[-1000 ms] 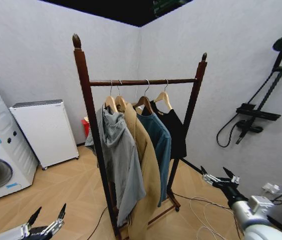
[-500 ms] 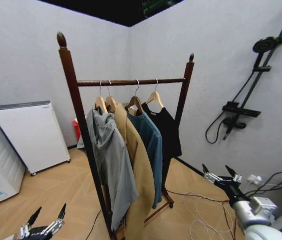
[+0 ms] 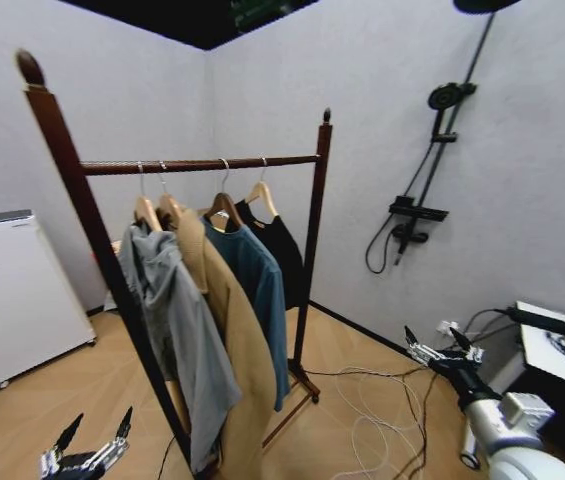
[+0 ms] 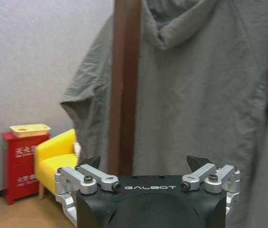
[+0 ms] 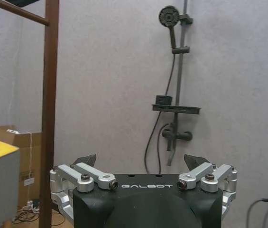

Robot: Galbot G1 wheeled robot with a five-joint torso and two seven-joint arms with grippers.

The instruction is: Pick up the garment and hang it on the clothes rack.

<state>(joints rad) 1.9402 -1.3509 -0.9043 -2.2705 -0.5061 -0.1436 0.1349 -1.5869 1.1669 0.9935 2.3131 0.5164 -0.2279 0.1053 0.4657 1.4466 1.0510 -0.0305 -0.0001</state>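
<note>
**Garment on the rack, both grippers empty**

The clothes rack (image 3: 187, 165) stands left of centre in the head view, its near post rising to the upper left corner of the frame and its far post near the middle. Four hangers sit on its horizontal bar. The garment (image 3: 280, 255), black and on a light wooden hanger, hangs at the far end of the bar, just beside the far post. Next to it hangs a teal-blue shirt (image 3: 257, 290), then a tan coat (image 3: 224, 340), then a grey hooded jacket (image 3: 177, 330) nearest the camera.

The left gripper (image 3: 94, 440) sits at the lower left of the head view, well above the wooden floor (image 3: 32, 410), its fingers spread and holding nothing. In the left wrist view the same gripper (image 4: 145, 166) points at the grey jacket and the near post of the rack, with a red cabinet (image 4: 23, 164) and a yellow chair (image 4: 58, 161) at the lower left of that frame.

The right gripper (image 3: 440, 345) is at the lower right of the head view, well apart from the rack, its fingers also spread and empty. The right wrist view shows this gripper (image 5: 141, 164) facing the grey wall with a black shower pole (image 5: 179, 76) in the upper middle and one rack post at the left edge. Cables (image 3: 377, 410) lie loose on the floor between the rack and the right arm.
</note>
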